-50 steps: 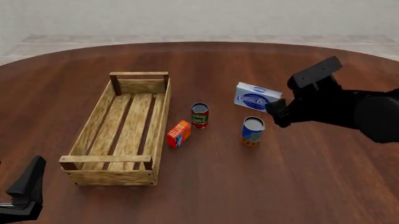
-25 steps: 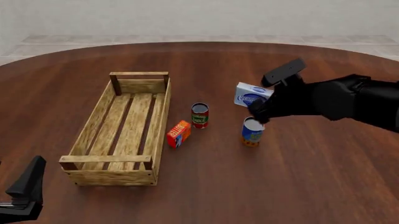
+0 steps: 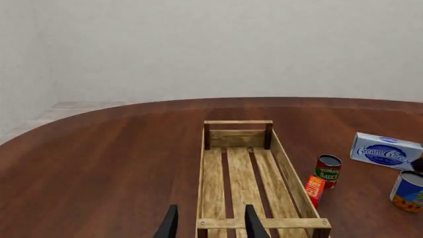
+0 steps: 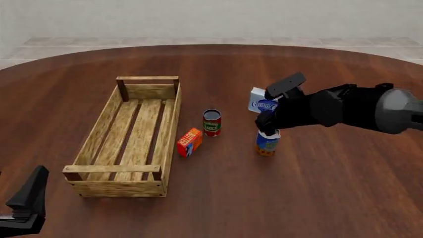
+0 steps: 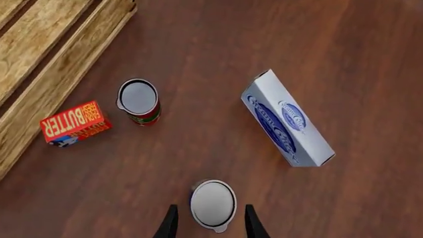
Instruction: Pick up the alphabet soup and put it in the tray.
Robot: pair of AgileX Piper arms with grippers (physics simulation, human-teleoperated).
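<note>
The alphabet soup (image 4: pixel 267 144) is a blue can with an orange base, standing upright right of the middle of the table. It also shows in the right wrist view (image 5: pixel 213 197) and the left wrist view (image 3: pixel 408 191). My right gripper (image 4: pixel 268 129) is open just above the can's top; in the right wrist view its fingers (image 5: pixel 170 223) stand on either side of the lid. The tray (image 4: pixel 170 130) is a long light-wood crate at the left, empty, also in the left wrist view (image 3: pixel 240 173). My left gripper (image 4: pixel 26 202) is open and empty at the near left corner.
A red and green tomato sauce can (image 4: pixel 211 122) and an orange butter box (image 4: pixel 189 142) lie between the tray and the soup. A white and blue cream cheese box (image 4: pixel 262 103) lies just behind the soup, partly hidden by my right arm.
My right gripper has moved left and down from beside the cream cheese box to just over the soup can. The left arm and all objects have not moved.
</note>
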